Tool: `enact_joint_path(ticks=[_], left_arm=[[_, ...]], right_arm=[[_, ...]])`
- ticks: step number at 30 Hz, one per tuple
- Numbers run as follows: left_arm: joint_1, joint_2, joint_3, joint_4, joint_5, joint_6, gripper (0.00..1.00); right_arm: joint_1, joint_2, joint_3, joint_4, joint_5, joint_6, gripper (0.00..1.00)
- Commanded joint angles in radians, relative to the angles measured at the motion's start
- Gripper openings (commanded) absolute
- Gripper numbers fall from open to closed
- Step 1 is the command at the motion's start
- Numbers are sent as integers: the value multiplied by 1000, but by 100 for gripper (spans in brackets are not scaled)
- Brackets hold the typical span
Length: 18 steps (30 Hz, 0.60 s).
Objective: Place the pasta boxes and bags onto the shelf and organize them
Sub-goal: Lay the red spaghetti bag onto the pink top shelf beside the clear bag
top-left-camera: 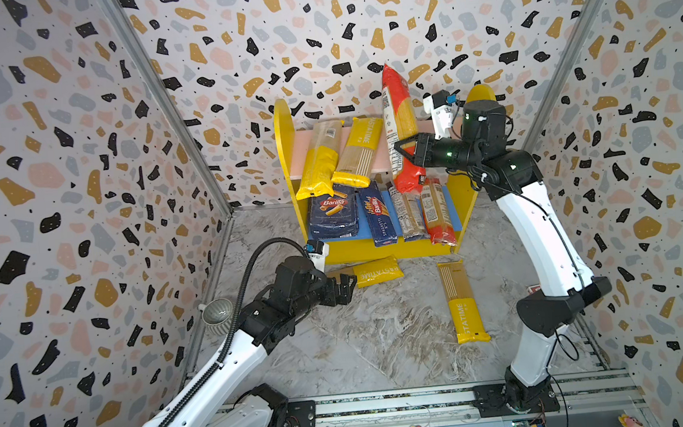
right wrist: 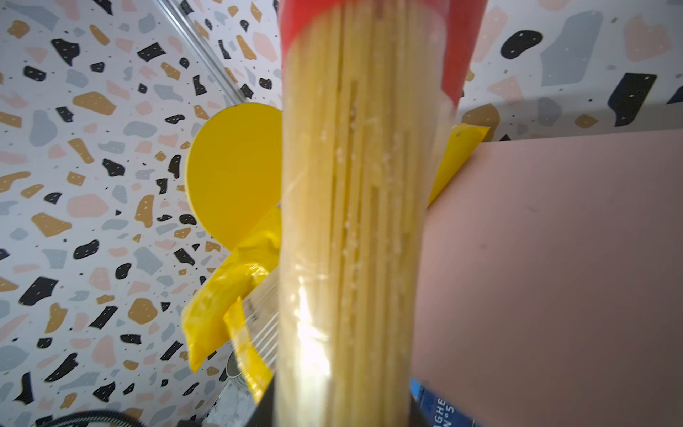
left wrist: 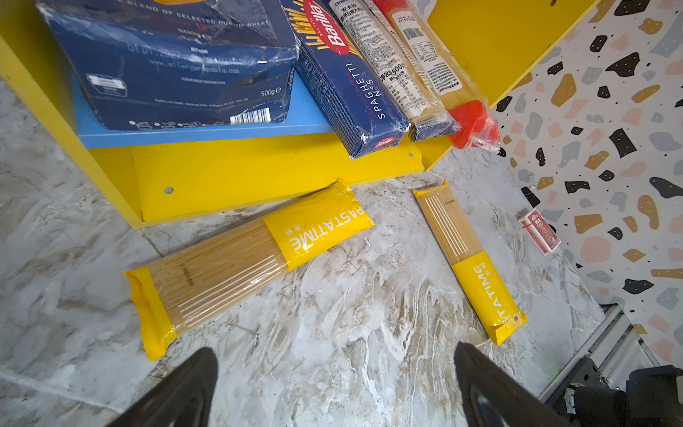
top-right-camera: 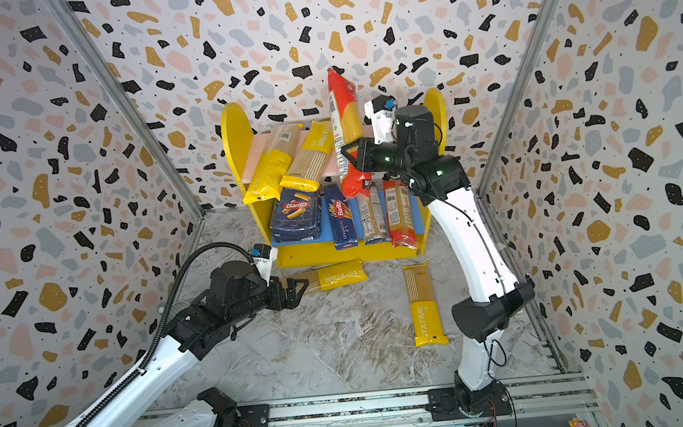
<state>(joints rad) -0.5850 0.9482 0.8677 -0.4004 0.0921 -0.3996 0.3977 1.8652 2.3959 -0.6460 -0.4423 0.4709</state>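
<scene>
"Up at the far right of the shelf [top-left-camera: 285,144], what did the right gripper [top-left-camera: 403,150] have?"

"Jaws clamped mid-length on a red-and-clear bag [top-left-camera: 396,106]. It stood nearly upright over the right part of the pink upper board [right wrist: 554,258] — couldn't tell if it touched."

"So the step was placing that bag?"

"Looked so. Two yellow bags [top-left-camera: 358,150] lay on the pink board's left, overhanging the near edge. Both Barilla boxes [top-left-camera: 333,215] + 2 more bags sat on the blue lower board [left wrist: 207,133]. Next move prob. needed the bag tipped flat into the free right part, then let go."

"Left gripper [top-left-camera: 345,285]?"

"Jaws wide apart, empty, well above the floor near a PASTATIME bag [top-left-camera: 380,272] at the shelf's foot. A second floor bag [top-left-camera: 461,301] lay nearer & further right — both not yet shelved."
</scene>
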Motion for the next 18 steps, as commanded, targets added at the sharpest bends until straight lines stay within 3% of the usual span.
enact_joint_path(ticks=[1, 5, 8, 15, 18], left_arm=[[-4, -16, 0, 3, -3, 28, 100], [-4, -11, -9, 9, -8, 33, 100], [-4, 1, -11, 13, -9, 36, 100], [-5, 25, -11, 19, -10, 39, 100], [-4, 23, -9, 18, -18, 40, 100]], right_arm=[[-50, 7, 83, 145, -52, 6, 18], [-81, 39, 83, 170, -65, 10, 19], [-86, 51, 80, 169, -58, 5, 28], [-86, 72, 48, 170, -34, -4, 73], [-85, 72, 44, 174, -39, -4, 77]])
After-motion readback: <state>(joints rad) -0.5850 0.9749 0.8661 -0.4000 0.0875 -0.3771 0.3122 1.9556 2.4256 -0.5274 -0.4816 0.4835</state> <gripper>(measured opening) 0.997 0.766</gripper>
